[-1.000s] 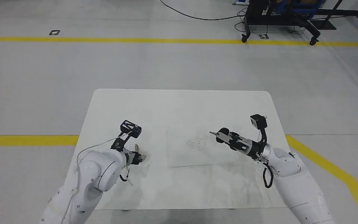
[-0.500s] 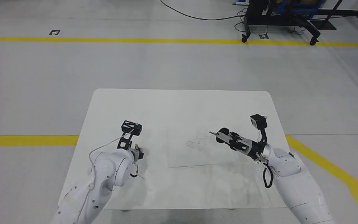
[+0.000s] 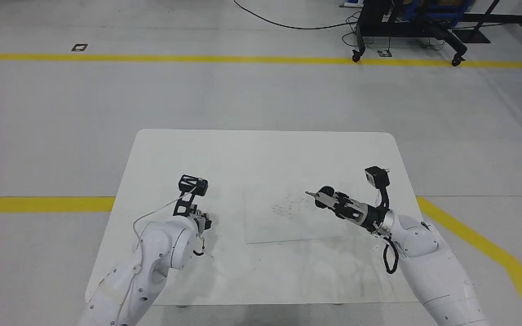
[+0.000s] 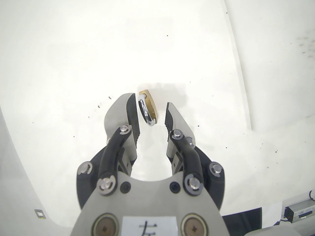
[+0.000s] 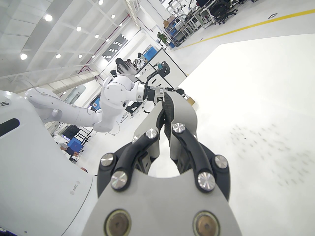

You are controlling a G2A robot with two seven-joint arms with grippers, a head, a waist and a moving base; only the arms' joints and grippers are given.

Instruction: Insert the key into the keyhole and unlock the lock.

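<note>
A small brass padlock (image 4: 148, 109) with a chrome shackle lies on the white table (image 4: 73, 37), in the gap of my open left gripper (image 4: 150, 110); one pad is close beside the shackle, the other a little apart. From above, the left gripper (image 3: 201, 222) hangs low over the table's left part. My right gripper (image 3: 320, 196) hovers right of centre, shut on the key (image 3: 310, 194), whose thin tip pokes out toward the left arm. In the right wrist view its fingers (image 5: 169, 106) are pressed together and the padlock (image 5: 190, 100) shows beyond them.
A thin white sheet (image 3: 294, 213) with faint grey marks lies in the table's middle, between the two arms. The table's left edge (image 3: 122, 204) is near the left arm. A dark wheeled cart (image 3: 408, 24) stands far off on the floor.
The left arm has swung its wrist slightly to the right and settled its gripper around the padlock. The right arm with the key has stayed still.
</note>
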